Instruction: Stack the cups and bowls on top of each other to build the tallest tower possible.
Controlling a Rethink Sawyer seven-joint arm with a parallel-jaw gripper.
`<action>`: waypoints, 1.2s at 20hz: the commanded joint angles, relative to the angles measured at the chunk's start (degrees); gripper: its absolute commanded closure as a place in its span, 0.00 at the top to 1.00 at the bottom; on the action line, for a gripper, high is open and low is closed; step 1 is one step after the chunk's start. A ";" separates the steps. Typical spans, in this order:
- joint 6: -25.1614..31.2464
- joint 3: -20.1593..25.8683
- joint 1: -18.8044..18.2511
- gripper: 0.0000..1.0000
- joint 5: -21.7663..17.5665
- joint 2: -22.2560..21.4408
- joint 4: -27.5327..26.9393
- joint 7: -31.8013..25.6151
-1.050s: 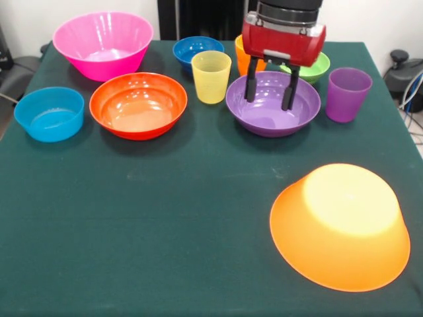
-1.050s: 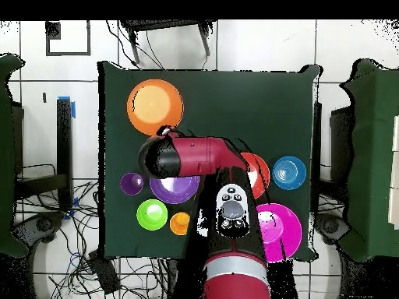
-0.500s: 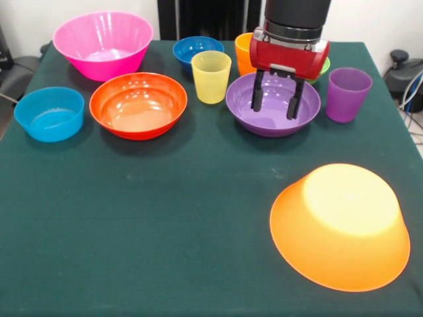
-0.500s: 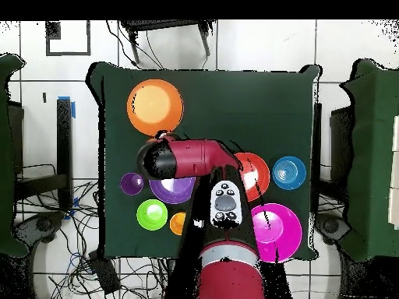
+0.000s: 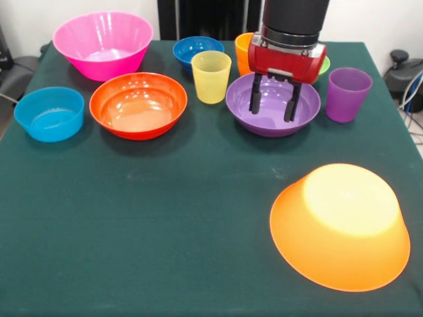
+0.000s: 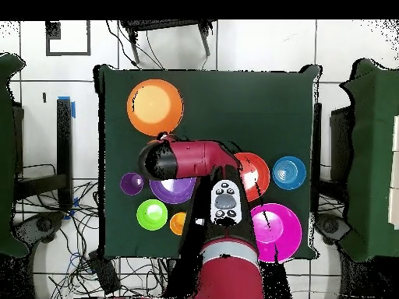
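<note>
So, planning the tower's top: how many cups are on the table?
3: yellow cup beside the dark blue bowl, orange cup partly hidden behind the gripper, purple cup right of the purple bowl.

no readable text, labels, brands or numbers anywhere

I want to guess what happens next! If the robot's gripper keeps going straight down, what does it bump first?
Most likely the bare table: the open gripper points down, in front of the purple bowl.
</note>
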 commanded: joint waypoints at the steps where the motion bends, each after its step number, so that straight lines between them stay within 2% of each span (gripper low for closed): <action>1: 5.78 0.77 -0.24 1.00 -2.93 -2.29 -2.24 -1.96; 5: 5.28 0.64 -2.22 1.00 -3.88 -4.59 -0.28 -3.87; 10: 5.34 4.82 -8.01 1.00 -4.64 -10.86 7.90 -9.39; 13: 5.90 8.22 -12.02 1.00 -5.30 -13.57 11.02 -13.17; 18: 5.35 12.62 -17.79 1.00 -8.36 -14.69 12.64 -17.39; 24: 5.02 16.97 -22.32 1.00 -11.62 -13.28 12.42 -17.39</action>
